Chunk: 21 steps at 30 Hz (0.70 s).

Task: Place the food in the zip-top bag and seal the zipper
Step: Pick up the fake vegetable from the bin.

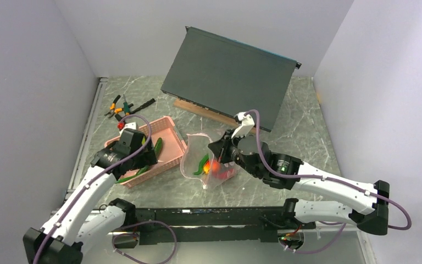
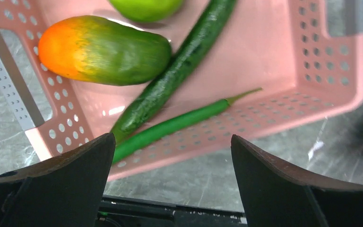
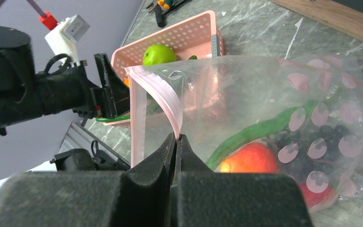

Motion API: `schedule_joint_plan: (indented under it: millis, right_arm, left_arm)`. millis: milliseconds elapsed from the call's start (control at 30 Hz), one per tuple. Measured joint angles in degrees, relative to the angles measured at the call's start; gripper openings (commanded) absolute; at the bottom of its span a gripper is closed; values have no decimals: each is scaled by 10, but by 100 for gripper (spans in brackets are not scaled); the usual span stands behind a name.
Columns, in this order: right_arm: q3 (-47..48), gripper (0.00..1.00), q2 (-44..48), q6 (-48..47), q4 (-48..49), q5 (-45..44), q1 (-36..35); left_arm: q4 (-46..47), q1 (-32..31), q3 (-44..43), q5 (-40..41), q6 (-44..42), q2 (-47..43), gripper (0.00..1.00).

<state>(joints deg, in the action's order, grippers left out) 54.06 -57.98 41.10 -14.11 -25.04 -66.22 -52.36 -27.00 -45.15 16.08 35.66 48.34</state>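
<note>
On the grey marbled table point(image 1: 307, 124) between white walls point(image 1: 33, 82), the left claw point(image 2: 171, 142) gapes released above the basket point(image 2: 321, 80); the right claw point(image 3: 176, 139) clenches the bag point(image 3: 264, 80)'s zipper point(image 3: 163, 101).

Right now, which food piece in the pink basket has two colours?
The mango: orange at one end, green at the other. The apple, the thick dark vegetable and the thin pepper are green only.

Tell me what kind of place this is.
Probably a robotics lab test cell, not a kitchen: plain white panels box in a marble-patterned table, and the pink basket holds glossy toy produce.
</note>
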Motion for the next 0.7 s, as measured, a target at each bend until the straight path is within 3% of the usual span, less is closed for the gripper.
schedule_joint_plan:
  millis: [67,200,467,700]
  right_arm:
    - [-3,0,6,0,0,-2,0]
    - [-7,0,15,0,-5,-4,0]
    - [-16,0,29,4,-11,-4,0]
    - [-16,0,34,4,-14,-4,0]
  left_arm:
    - [16,58,14,-17,-10,14,99]
    - [35,83,30,-26,21,25,99]
    - [47,93,97,-18,222,-5,85]
    - [14,95,110,21,368,-67,89]
